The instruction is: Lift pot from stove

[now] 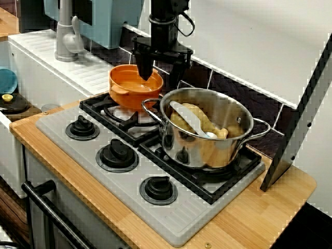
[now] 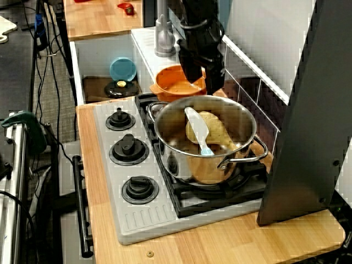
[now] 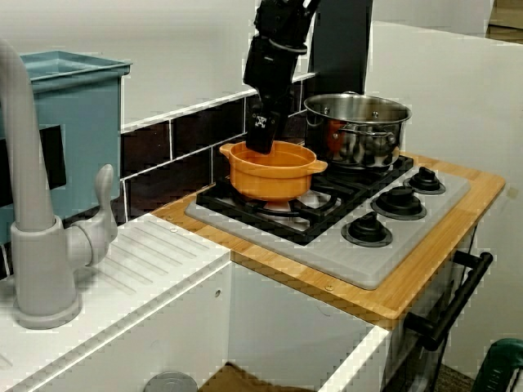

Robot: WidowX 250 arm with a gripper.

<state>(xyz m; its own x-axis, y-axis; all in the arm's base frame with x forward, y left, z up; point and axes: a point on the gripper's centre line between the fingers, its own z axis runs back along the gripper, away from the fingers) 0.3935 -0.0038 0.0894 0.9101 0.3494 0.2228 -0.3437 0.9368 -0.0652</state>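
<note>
A black robot gripper reaches down over the far rim of the orange pot, one of its fingers dipping inside the bowl and the other outside the back wall, the two open with the rim between them. In the side view the pot's base is at about the level of the black burner grate, though contact there cannot be judged for certain. The pot sits over the rear-left burner of the grey stove. Just beside the pot, on the next burner, stands a larger steel pot holding a yellowish item and a white spatula. Three black knobs line the stove's front edge. The stove is set in a light wooden bench. Beyond the pot, a grey faucet rises from a white sink unit.
</note>
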